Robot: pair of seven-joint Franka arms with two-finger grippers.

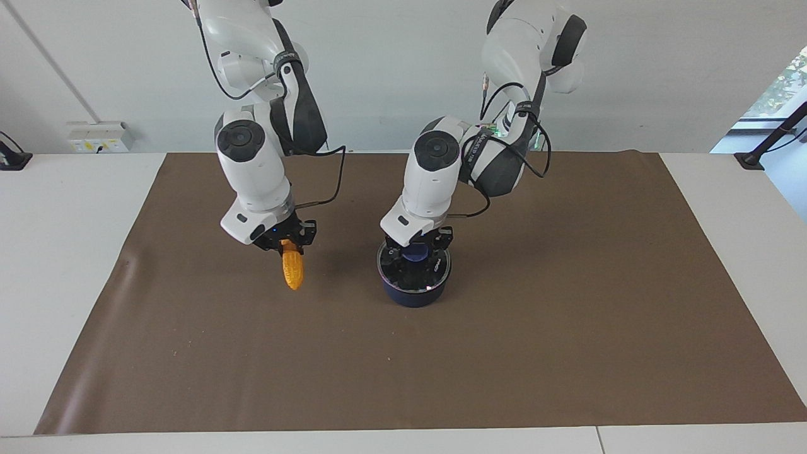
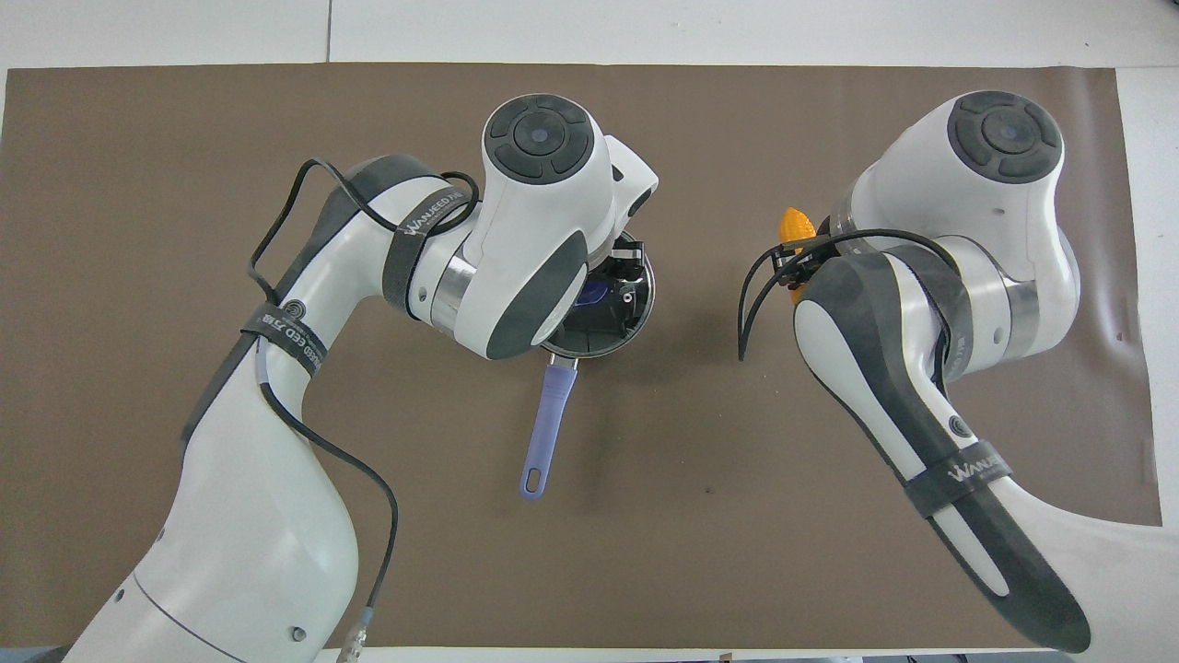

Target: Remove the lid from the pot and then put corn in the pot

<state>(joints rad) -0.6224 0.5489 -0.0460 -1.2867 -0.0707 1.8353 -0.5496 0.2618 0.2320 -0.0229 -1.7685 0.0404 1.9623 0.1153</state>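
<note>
The dark blue pot [image 1: 413, 296] stands mid-table on the brown mat, its light blue handle [image 2: 550, 419] pointing toward the robots. The glass lid [image 1: 421, 272] rests on the pot's rim or barely above it; I cannot tell which. My left gripper [image 1: 416, 247] is shut on the lid's blue knob [image 1: 416, 253]. In the overhead view the left arm hides most of the lid [image 2: 645, 304]. The yellow-orange corn [image 1: 292, 268] hangs level in the air, with my right gripper [image 1: 289, 243] shut around its middle. It is over bare mat beside the pot, toward the right arm's end. From overhead, only the corn's [image 2: 794, 224] two ends show.
The brown mat [image 1: 567, 315] covers most of the white table [image 1: 63, 252]. A wall socket [image 1: 98, 135] sits at the table's edge nearest the robots, at the right arm's end. Cables loop from both wrists.
</note>
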